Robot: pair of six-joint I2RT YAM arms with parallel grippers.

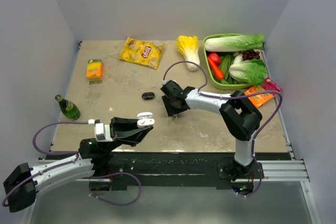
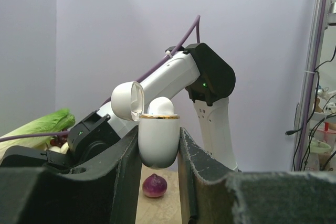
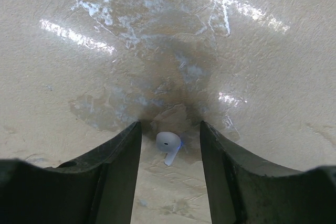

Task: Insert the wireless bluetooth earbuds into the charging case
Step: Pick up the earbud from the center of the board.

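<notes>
Here's the bud [image 3: 168,147], a white one, lying loose on the table [image 3: 262,77] at 6 o'clock in the right wrist view, rounded head up and short stem pointing to about 6 o'clock. It sits right in the gap of the right tool [image 3: 170,127], whose jaws are spread wide on either side at 9 and 3 o'clock, touching nothing. By my read this is a featherweight: hard, glossy shell, stiff but slick, likely to squirt out of a hard pinch or skate on this shiny surface. The safest hold looks to be across the rounded head with the stem left free, jaws closing gently and evenly so it doesn't spin. Moving outward, the case [image 2: 157,148] is off the table, clamped upright around its lower body by the left tool [image 2: 158,136], lid [image 2: 127,100] flipped back toward 10 o'clock. One seated bud [image 2: 161,106] already pokes above the gold rim; I can't tell from here which slot is free. The case looks smooth too, so the drop will want a straight, light push. In the top view the left tool waits at 8 o'clock of the right one, and a dark oval [image 1: 148,96] lies at 10 o'clock, too small to identify.
</notes>
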